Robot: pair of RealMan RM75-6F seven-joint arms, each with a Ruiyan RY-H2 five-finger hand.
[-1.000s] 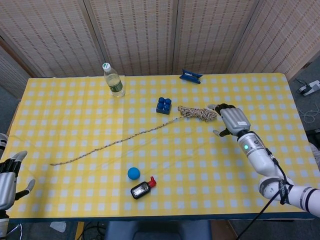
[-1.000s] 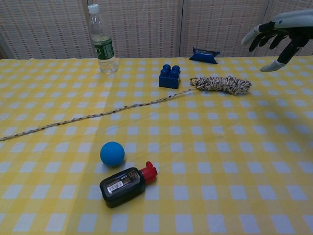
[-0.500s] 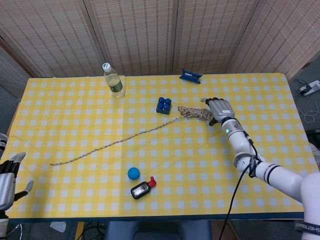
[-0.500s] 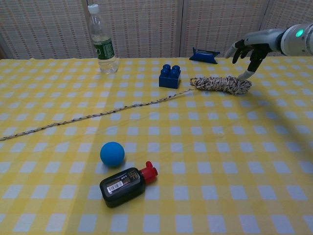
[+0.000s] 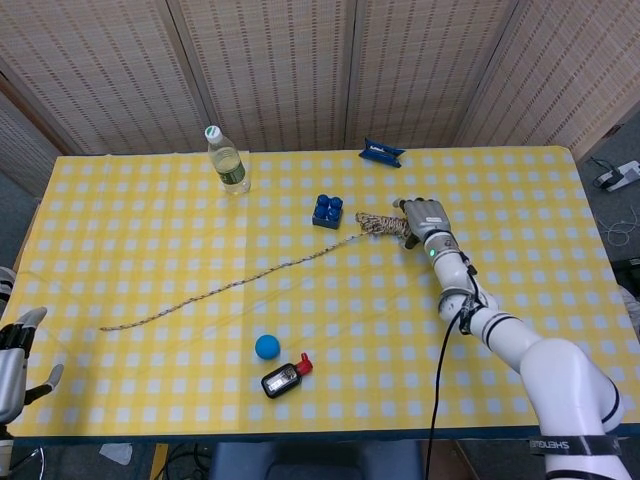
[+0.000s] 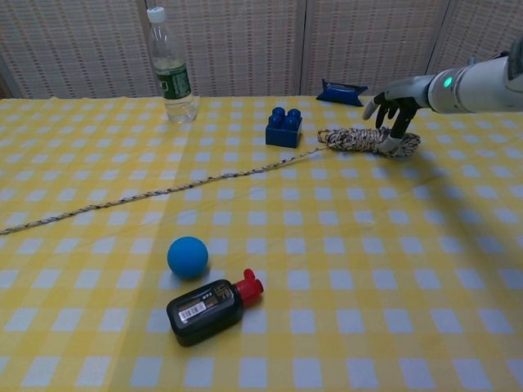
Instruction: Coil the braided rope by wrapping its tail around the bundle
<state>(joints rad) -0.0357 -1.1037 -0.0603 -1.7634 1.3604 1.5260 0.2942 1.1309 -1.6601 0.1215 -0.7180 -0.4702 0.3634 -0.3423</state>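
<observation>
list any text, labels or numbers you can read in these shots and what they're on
No text can be quoted.
Water bottle: green label, print too small to read.
Black bottle with red cap: white sticker with a barcode-like print, blurred.
Blue packet: no legible marking.
Right arm, low in the head view: lettering on the band, too small to read.

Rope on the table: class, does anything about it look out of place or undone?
Yes. The rope's tail trails loose across the cloth, away from the bundle, not wrapped round it. The right hand is down at the bundle's far end.
</observation>
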